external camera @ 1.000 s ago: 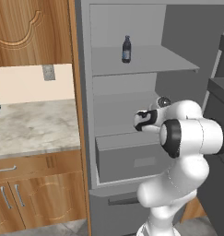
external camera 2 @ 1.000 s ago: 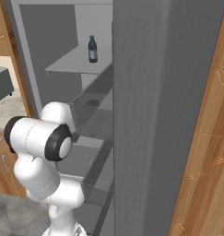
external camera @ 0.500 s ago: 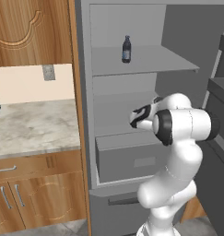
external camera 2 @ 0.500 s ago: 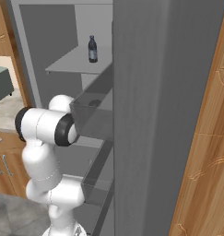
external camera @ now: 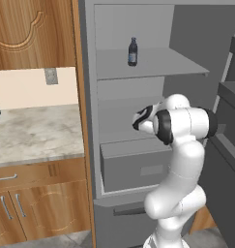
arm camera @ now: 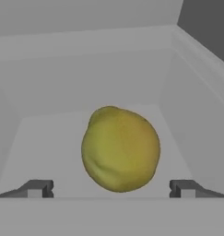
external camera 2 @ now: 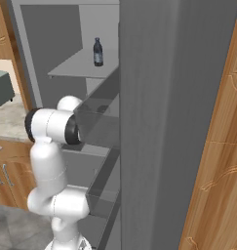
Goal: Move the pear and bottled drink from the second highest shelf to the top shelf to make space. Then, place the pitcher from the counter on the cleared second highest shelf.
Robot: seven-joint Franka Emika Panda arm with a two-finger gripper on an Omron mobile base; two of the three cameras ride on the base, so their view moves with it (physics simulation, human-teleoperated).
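A yellow-green pear (arm camera: pixel 120 148) lies on a grey fridge shelf (arm camera: pixel 49 152), close ahead of my gripper (arm camera: pixel 111 189). The gripper is open, one fingertip (arm camera: pixel 37 188) on each side and slightly short of the fruit, touching nothing. From the left base view the gripper (external camera: pixel 139 119) reaches into the fridge at the shelf below the bottle. The bottled drink (external camera: pixel 132 52) (external camera 2: pixel 98 52), slim and dark blue, stands upright on the upper shelf (external camera: pixel 157 65). The counter (external camera: pixel 36 135) is to the left of the fridge. The pitcher is out of view.
A grey drawer (external camera: pixel 138 164) sits under my hand inside the fridge. The open fridge door (external camera 2: pixel 173 122) with its bins stands at the right, close to my arm. A dark appliance (external camera 2: pixel 0 90) rests on the counter's far left. Wooden cabinets (external camera: pixel 41 208) lie below.
My arm has straightened upward and the hand has pushed a little further left into the shelf opening. The gripper has stayed open, and the bottle has not moved.
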